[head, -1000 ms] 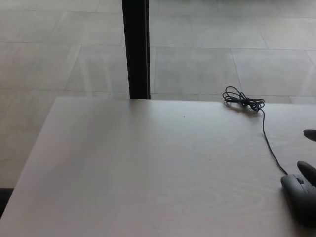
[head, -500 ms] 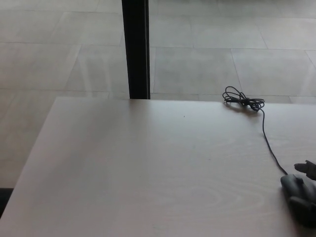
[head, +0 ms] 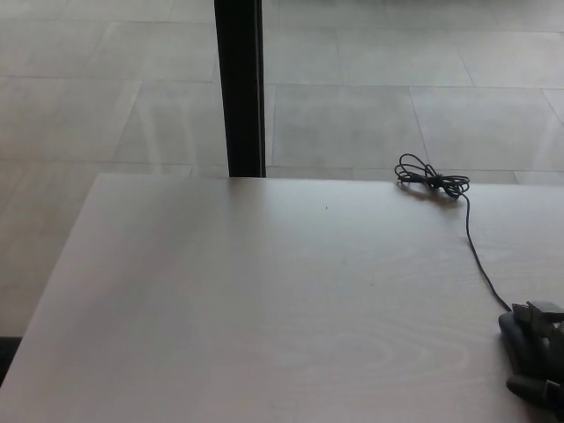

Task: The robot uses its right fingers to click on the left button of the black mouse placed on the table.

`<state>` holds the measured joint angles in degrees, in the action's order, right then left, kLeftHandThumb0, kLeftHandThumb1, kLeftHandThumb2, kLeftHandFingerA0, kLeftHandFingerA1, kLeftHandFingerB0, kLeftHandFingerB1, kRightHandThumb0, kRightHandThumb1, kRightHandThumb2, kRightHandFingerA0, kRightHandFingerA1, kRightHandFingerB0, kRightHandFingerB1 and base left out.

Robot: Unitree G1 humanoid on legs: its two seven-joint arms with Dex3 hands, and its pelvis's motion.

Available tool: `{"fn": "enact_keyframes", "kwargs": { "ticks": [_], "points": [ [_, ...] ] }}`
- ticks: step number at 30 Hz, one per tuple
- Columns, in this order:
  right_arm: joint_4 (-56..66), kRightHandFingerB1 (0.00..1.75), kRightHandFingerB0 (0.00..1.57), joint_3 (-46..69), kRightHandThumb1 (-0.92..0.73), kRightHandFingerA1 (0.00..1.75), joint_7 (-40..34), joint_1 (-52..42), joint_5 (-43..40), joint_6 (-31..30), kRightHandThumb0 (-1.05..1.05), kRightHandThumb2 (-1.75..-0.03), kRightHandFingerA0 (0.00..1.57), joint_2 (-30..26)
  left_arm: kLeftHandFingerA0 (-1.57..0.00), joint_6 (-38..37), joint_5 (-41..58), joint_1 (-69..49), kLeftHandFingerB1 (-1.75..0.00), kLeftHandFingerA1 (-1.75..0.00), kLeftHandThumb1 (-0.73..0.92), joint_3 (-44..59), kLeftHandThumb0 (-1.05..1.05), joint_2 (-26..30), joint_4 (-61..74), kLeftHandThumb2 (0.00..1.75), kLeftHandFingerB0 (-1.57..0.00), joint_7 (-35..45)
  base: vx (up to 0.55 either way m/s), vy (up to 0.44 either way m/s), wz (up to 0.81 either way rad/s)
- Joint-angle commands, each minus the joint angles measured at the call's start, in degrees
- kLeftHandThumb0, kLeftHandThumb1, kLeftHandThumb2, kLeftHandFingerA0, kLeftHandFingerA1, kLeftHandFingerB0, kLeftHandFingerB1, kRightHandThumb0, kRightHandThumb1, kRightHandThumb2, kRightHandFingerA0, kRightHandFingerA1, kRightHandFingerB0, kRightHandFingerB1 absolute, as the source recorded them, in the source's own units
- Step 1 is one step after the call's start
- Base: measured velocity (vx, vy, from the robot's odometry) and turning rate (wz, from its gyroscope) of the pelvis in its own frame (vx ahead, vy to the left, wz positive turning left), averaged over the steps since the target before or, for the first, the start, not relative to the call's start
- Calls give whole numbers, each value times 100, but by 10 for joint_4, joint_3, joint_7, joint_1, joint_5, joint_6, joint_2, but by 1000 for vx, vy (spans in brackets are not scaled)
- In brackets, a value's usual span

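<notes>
One robot hand only is in view, and the report runs left to right with the black mouse [head: 520, 345] as the reference. Far to the left of the mouse the desk [head: 264, 308] is bare pale wood; beyond its far edge, up and left of the mouse, a black post [head: 240, 88] stands on the tiled floor [head: 88, 97]. Nearer, the cable [head: 477, 256] leaves the nose of the mouse and runs away to a tangled coil [head: 430, 181] at the desk's far edge. The mouse itself lies at the lower right corner of the desk, partly cut by the frame. The right robot hand [head: 539, 352] lies over it from the right, dark fingers resting on top near the front; it grips nothing, and how far the fingers are spread cannot be made out against the black shell. The left robot hand does not show.

Assessment: the step in hand is the press itself, or the instant before it. The next move calls for a short downward push confined to the left button, without shoving the mouse.
</notes>
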<state>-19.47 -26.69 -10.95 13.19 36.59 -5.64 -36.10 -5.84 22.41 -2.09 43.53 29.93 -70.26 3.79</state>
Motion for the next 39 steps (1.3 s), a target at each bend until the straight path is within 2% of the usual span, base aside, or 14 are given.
{"fn": "enact_keyframes", "kwargs": {
  "ticks": [1,2,6,22,23,24,28,32,33,34,35,37,38,39],
  "points": [
    [-3,30,27,0,-92,39,-6,-9,38,10,-91,-73,22,1,-77,4,11,-1,-50,-98,82,-1,-94,15,2,128,-29,0,0,0,0],
    [-6,31,29,3,-92,40,-10,-10,39,12,-91,-72,24,2,-67,1,13,-3,-40,-97,92,0,-98,14,2,79,-34,5,0,0,0],
    [-23,32,30,-7,-92,42,-12,-13,67,6,-90,-75,20,-5,-62,6,7,-2,-50,-78,79,-8,-91,19,1,123,-31,-1,0,0,0],
    [-143,31,34,-87,-92,52,-72,-35,146,25,-91,-71,25,13,-64,4,12,4,-41,-84,92,-19,-102,24,3,88,-35,6,0,0,0],
    [-152,44,18,-96,-75,55,-63,-37,150,16,-85,-118,17,19,-55,3,13,7,-44,-76,82,-19,-104,27,0,96,-34,10,0,0,0],
    [-163,31,24,-106,-92,52,-52,-39,151,19,-96,-78,17,22,-53,2,11,7,-51,-73,79,-20,-93,27,0,123,-33,6,0,0,0],
    [-191,31,31,-114,-92,51,-77,-41,147,28,-91,-72,22,37,-71,5,17,13,-42,-87,92,-17,-97,28,2,75,-41,-6,0,0,0],
    [-202,32,28,-142,-92,49,-59,-37,169,11,-94,-76,17,40,-72,4,16,14,-41,-88,92,-18,-95,28,4,80,-42,-10,0,0,0],
    [-202,32,27,-155,-91,50,-50,-40,175,18,-95,-77,16,39,-57,6,7,16,-52,-73,79,-27,-92,30,3,122,-39,-19,0,0,0],
    [-205,32,29,-159,-91,50,-55,-41,175,17,-94,-77,17,40,-54,8,10,17,-42,-65,92,-25,-96,30,4,80,-41,-18,0,0,0],
    [-206,32,28,-159,-92,49,-54,-41,172,16,-92,-75,17,42,-51,7,12,16,-51,-71,79,-24,-90,30,5,122,-31,-12,0,0,0],
    [-205,32,28,-164,-92,51,-55,-40,174,14,-93,-76,16,42,-53,5,16,12,-41,-71,92,-23,-99,30,6,85,-33,-1,0,0,0],
    [-202,32,27,-165,-91,50,-52,-39,169,16,-92,-76,13,40,-58,8,22,13,-50,-85,80,-17,-94,30,5,123,-29,5,0,0,0],
    [-195,31,26,-166,-92,50,-43,-38,168,12,-92,-76,12,37,-57,8,26,12,-39,-96,92,-15,-99,30,6,82,-33,12,0,0,0]
  ]
}}
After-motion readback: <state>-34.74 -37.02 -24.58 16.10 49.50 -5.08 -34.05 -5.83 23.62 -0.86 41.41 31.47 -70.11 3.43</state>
